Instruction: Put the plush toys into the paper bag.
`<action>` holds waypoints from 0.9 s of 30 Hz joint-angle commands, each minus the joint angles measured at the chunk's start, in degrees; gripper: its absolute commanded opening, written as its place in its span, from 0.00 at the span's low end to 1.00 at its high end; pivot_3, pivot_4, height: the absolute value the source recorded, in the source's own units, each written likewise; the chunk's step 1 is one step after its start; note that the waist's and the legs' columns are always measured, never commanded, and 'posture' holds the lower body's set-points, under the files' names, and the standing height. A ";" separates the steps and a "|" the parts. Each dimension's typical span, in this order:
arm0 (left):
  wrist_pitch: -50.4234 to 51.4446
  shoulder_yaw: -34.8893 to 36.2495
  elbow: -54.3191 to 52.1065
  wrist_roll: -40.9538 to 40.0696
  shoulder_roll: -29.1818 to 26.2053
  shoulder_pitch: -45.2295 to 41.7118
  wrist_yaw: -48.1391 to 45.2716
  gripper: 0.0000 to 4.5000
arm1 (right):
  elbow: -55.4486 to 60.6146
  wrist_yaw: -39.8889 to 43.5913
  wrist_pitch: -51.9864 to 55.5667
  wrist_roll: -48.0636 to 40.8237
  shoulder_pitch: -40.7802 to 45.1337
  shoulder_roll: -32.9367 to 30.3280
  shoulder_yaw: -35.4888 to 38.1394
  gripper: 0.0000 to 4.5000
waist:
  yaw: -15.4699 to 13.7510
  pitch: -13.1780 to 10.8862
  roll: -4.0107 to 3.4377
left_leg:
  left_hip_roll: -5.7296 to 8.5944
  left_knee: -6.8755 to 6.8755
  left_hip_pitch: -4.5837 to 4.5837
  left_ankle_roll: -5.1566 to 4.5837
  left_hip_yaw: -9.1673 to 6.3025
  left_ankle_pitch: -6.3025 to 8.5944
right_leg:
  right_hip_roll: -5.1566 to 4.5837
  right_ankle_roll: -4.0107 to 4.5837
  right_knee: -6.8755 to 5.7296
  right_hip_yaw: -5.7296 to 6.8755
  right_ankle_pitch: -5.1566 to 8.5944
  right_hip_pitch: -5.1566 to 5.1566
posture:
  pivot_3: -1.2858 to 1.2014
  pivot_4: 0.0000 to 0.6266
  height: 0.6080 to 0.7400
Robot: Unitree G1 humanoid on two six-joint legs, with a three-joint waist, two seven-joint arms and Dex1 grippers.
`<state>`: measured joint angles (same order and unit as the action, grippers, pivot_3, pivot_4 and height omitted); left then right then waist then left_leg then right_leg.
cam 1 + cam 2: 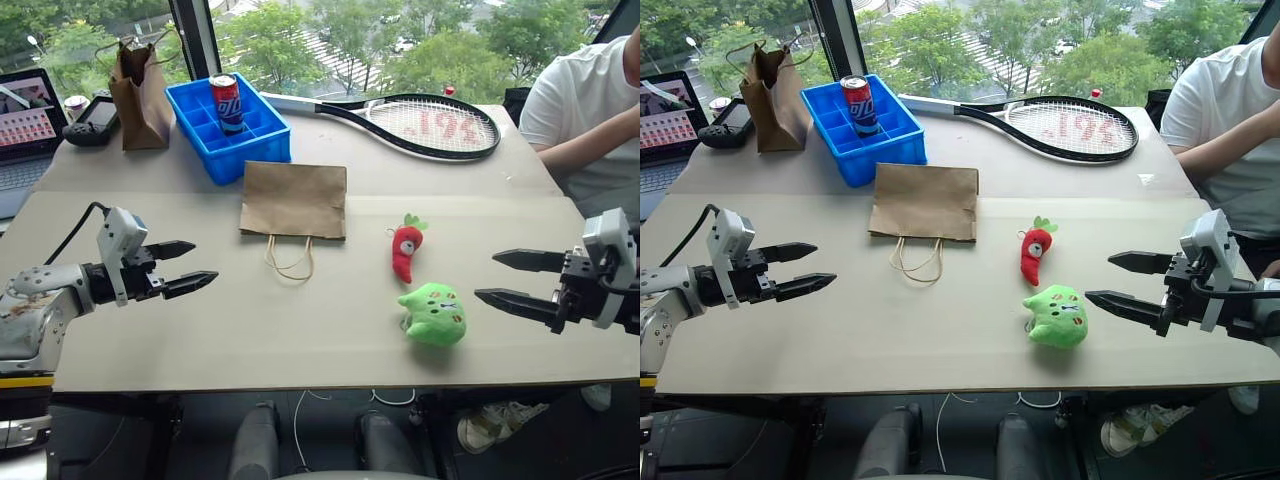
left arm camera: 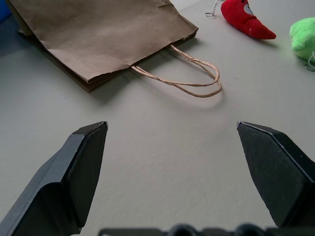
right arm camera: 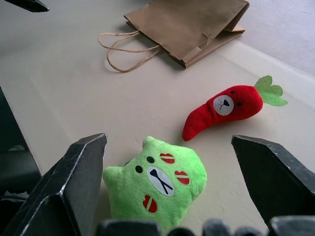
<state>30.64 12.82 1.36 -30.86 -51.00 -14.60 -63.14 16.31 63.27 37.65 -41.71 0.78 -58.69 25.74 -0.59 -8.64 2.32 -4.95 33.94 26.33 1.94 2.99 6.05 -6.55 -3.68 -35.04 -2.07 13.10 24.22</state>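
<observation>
The wide light-brown kraft paper bag (image 1: 294, 199) lies flat on the pale tabletop (image 1: 200, 330), folded shut, with its mouth and twisted paper loop handles (image 1: 290, 259) turned toward the robot; its long side runs across the table, so it will likely need lifting or spreading before anything can go in. To its right lies the red chili-shaped plush toy with a green leaf top (image 1: 405, 248), its long axis running roughly away from the robot, leaf end far and pointed tail near. Just nearer the robot is the rounder light-green plush blob (image 1: 434, 314), lying face up, apparently not touching the chili (though the gap is too small to judge with certainty). The left gripper (image 1: 186, 266) hovers over the table to the bag's left, fingers spread wide and holding nothing, pointing in toward the handles, seemingly placed to deal with the bag. The right gripper (image 1: 512, 278) mirrors it from the right, likewise fully spread and empty, aimed at the green blob, which sits between its fingers in the right wrist view and looks like the likelier first pick. Neither toy has been taken up yet.
</observation>
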 commanded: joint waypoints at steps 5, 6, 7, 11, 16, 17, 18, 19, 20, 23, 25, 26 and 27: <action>-8.56 -3.66 -0.86 0.56 -5.18 -5.70 -16.37 1.00 | 8.85 -0.45 6.75 -5.23 8.27 -4.23 -5.46 0.99 | 0.20 -0.07 -0.04 | -0.02 0.02 0.00 0.01 0.01 0.00 | 0.01 0.01 -0.11 0.00 -0.01 0.07 | 0.52 0.24 1.00; -13.53 -6.72 1.13 4.15 -4.33 -8.19 -17.63 1.00 | 10.21 -1.33 8.27 -5.83 9.95 -4.61 -7.16 0.99 | 0.09 -0.07 -0.06 | -0.03 0.00 0.00 0.01 0.00 0.00 | 0.02 0.01 -0.10 0.01 -0.01 0.07 | 0.52 0.24 1.00; -16.18 -9.27 3.36 6.54 -2.76 -11.36 -17.88 1.00 | 11.34 -2.13 9.79 -6.72 11.51 -4.73 -8.67 0.99 | -0.05 -0.07 -0.07 | -0.03 0.00 -0.06 0.02 0.00 0.00 | 0.01 0.01 -0.09 0.01 -0.01 0.07 | 0.52 0.24 1.00; -28.14 -18.57 14.33 16.14 3.45 -23.40 -20.04 1.00 | 16.13 -6.93 13.55 -8.84 15.35 -3.16 -12.56 0.99 | -1.05 -0.08 -0.04 | 0.01 0.14 0.05 0.02 0.01 0.00 | 0.00 0.01 0.06 0.03 0.00 0.06 | 0.52 0.24 1.00; -38.23 -23.78 30.07 22.19 10.37 -33.35 -21.53 1.00 | 20.28 -12.96 15.90 -10.01 15.15 -0.87 -13.14 0.99 | -1.08 -0.08 0.01 | -0.01 0.94 0.99 -0.52 -0.12 -0.10 | 0.10 0.13 -0.10 0.02 -0.31 0.22 | 0.52 0.24 1.00; -42.21 -25.40 34.28 24.83 11.77 -35.31 -20.95 1.00 | 21.35 -13.83 15.92 -10.00 14.12 -0.52 -12.66 0.99 | -1.07 -0.08 0.01 | 0.00 0.95 1.00 -0.66 -0.13 -0.14 | 0.10 0.11 -0.07 0.00 -0.30 0.20 | 0.52 0.24 1.00; -45.13 -26.51 37.89 26.67 13.13 -36.96 -20.49 1.00 | 22.27 -14.48 15.91 -10.03 13.05 -0.38 -12.08 0.99 | -1.20 -0.09 0.02 | 0.00 0.96 0.98 -0.69 -0.14 -0.14 | 0.10 0.09 -0.07 0.01 -0.29 0.17 | 0.52 0.24 1.00; -46.97 -27.00 41.11 27.53 14.64 -38.53 -20.49 1.00 | 22.93 -15.16 16.04 -10.14 11.99 -0.34 -11.30 0.99 | -1.33 -0.09 0.02 | 0.00 0.95 0.98 -0.70 -0.17 -0.14 | 0.12 0.06 -0.07 0.02 -0.29 0.16 | 0.52 0.24 1.00; -48.38 -27.15 43.89 28.02 16.03 -39.94 -20.43 1.00 | 23.39 -15.59 16.16 -10.05 10.85 -0.56 -10.36 0.99 | -1.51 -0.08 0.02 | 0.00 0.96 0.98 -0.71 -0.18 -0.15 | 0.13 0.05 -0.08 0.01 -0.29 0.15 | 0.52 0.24 1.00; -53.49 -28.07 51.47 30.68 18.39 -43.29 -20.28 1.00 | 24.74 -16.86 16.03 -9.89 7.75 -0.94 -7.46 0.99 | -1.60 -0.09 0.03 | 0.01 1.00 0.99 -0.72 -0.20 -0.15 | 0.13 0.01 -0.10 0.01 -0.29 0.12 | 0.52 0.24 1.00; -56.63 -28.40 55.68 32.48 19.16 -44.95 -19.41 1.00 | 25.65 -18.09 15.99 -10.43 6.34 -0.55 -5.52 0.99 | -1.42 -0.10 0.04 | 0.01 1.04 0.99 -0.72 -0.22 -0.15 | 0.13 -0.02 -0.12 0.01 -0.32 0.11 | 0.52 0.24 1.00; -57.84 -28.42 57.41 33.18 19.75 -45.88 -18.74 0.94 | 26.04 -18.78 16.01 -10.75 5.59 -0.20 -4.40 1.00 | -1.35 -0.10 0.04 | 0.01 1.05 0.98 -0.72 -0.22 -0.15 | 0.13 -0.05 -0.14 0.00 -0.34 0.11 | 0.52 0.24 1.00; -58.52 -28.30 58.81 33.59 20.29 -46.76 -18.44 0.89 | 26.36 -19.41 16.00 -10.91 4.93 0.09 -3.54 1.00 | -1.41 -0.10 0.04 | 0.00 1.06 0.97 -0.72 -0.24 -0.15 | 0.14 -0.06 -0.18 0.01 -0.34 0.11 | 0.52 0.24 1.00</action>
<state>-25.23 -15.85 58.26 1.79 -31.20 -58.64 -82.54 40.98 45.19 53.42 -51.15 5.95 -58.92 18.74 -2.00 -8.74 2.36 -4.94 35.00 27.30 1.22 2.71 5.90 -6.40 -3.75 -35.24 -2.06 12.77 24.32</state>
